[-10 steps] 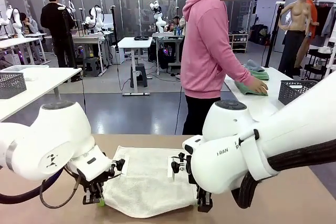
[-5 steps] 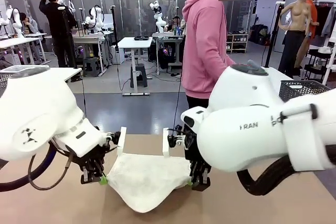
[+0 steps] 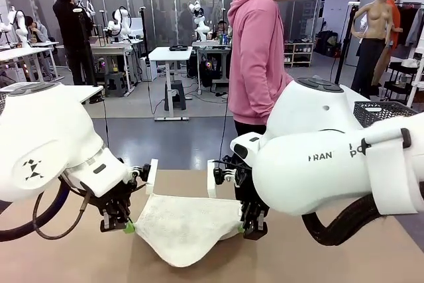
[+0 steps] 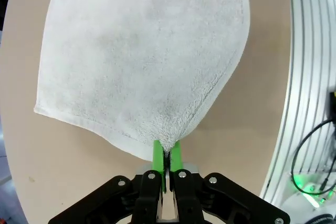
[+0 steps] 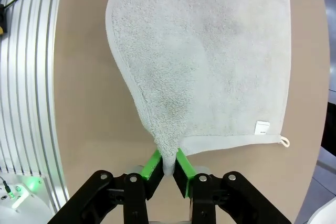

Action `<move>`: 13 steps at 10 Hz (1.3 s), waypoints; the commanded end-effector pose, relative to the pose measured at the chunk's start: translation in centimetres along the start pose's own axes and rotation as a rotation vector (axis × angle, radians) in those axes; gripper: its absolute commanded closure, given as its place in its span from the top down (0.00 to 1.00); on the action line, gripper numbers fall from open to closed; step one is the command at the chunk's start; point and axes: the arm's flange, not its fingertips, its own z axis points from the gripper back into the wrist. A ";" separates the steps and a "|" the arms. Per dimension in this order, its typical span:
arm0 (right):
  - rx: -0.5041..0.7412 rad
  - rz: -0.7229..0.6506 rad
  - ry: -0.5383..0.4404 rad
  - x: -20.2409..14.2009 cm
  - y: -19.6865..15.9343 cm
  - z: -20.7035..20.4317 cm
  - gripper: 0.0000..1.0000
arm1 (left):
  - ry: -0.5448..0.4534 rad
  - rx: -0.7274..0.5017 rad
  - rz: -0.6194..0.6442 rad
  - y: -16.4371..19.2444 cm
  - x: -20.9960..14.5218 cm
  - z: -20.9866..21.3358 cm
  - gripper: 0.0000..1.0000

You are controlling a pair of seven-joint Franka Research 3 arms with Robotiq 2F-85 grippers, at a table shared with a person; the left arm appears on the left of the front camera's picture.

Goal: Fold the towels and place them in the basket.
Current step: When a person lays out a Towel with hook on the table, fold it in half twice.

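Observation:
An off-white towel [image 3: 182, 225] hangs between my two grippers above the tan table [image 3: 344, 256], sagging in the middle with its lower edge near the tabletop. My left gripper [image 3: 128, 227] is shut on one near corner; in the left wrist view the green pads [image 4: 167, 157] pinch the towel [image 4: 142, 61]. My right gripper [image 3: 244, 229] is shut on the other near corner, and the right wrist view shows its gripper [image 5: 168, 165] clamping the towel [image 5: 210, 61], whose label and loop lie along the edge running out from the gripped corner. A dark wire-mesh basket [image 3: 374, 112] stands on a separate white table at the far right.
A person in a pink hoodie [image 3: 258, 51] stands at the table's far side, turned to the right. Aluminium rails [image 5: 23, 93] run along the table edge near my arms. Other tables and people are farther back.
Both grippers have lifted the towel's near corners off the table and carried them up; the towel, flat a second ago, now hangs. The person has straightened up.

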 end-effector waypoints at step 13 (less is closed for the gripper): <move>0.105 -0.204 0.127 0.1 -8.4 0.7 0.11 | -0.201 -0.072 0.075 7.8 1.7 1.0 0.05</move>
